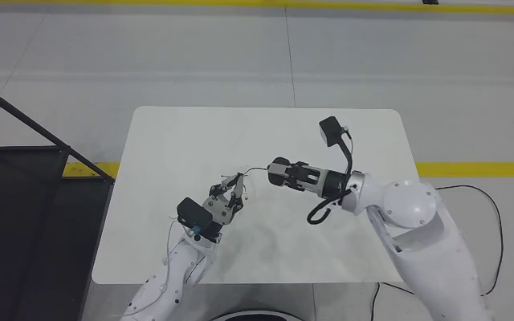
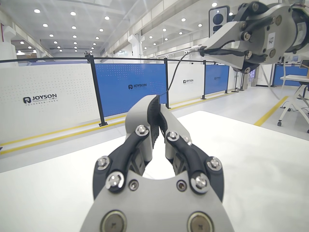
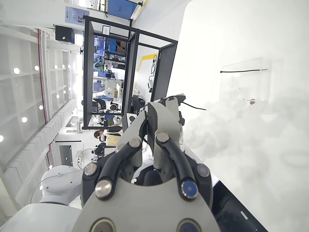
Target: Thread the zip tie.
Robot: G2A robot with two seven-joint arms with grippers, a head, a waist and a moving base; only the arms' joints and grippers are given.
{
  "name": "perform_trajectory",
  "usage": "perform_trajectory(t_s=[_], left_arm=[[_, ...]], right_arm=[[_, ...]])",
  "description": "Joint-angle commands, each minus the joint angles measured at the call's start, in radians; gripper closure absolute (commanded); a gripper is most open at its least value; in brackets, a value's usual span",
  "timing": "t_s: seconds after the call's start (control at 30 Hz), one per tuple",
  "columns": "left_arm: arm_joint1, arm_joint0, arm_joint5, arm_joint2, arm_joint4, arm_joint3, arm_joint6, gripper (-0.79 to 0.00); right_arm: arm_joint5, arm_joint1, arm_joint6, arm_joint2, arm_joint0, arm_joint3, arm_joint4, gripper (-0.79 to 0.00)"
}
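Left fingers (image 2: 138, 114), right fingers (image 3: 169, 115) hold zip tie (image 2: 173, 76) aloft.

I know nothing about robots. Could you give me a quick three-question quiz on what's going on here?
1. True or false: the zip tie lies flat on the table.
2. How many grippers hold it? A) none B) one C) both
3. Fill in: the left gripper and the right gripper are each ____ on it.

Key: 1 false, it spans the air between the two grippers; 2 C; 3 shut.
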Motion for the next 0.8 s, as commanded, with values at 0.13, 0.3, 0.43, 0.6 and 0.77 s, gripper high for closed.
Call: perform_trajectory(t_s=[0.13,0.3,0.43,0.6,0.77], left_arm=[[-0.002,0.004,-0.011,-0.004,-0.013,-0.007,0.004,0.0],[-0.004,0.005,-0.015,-0.005,-0.019,-0.009,0.005,0.0],[-0.007,0.005,-0.02,-0.005,-0.03,-0.011,0.006,0.0],[-0.009,0.005,-0.026,-0.007,-0.036,-0.012,0.008,0.0],[-0.01,0.006,-0.032,-0.009,-0.035,-0.014,0.01,0.0]], right_arm=[[0.059,-0.001,0.026,-0.035,0.032,0.011,-0.053,0.0],[0.097,-0.002,0.052,-0.073,0.064,0.023,-0.108,0.0],[0.123,-0.002,0.075,-0.104,0.089,0.03,-0.157,0.0],[0.141,-0.004,0.095,-0.137,0.114,0.036,-0.203,0.0],[0.13,-0.007,0.094,-0.15,0.123,0.039,-0.216,0.0]])
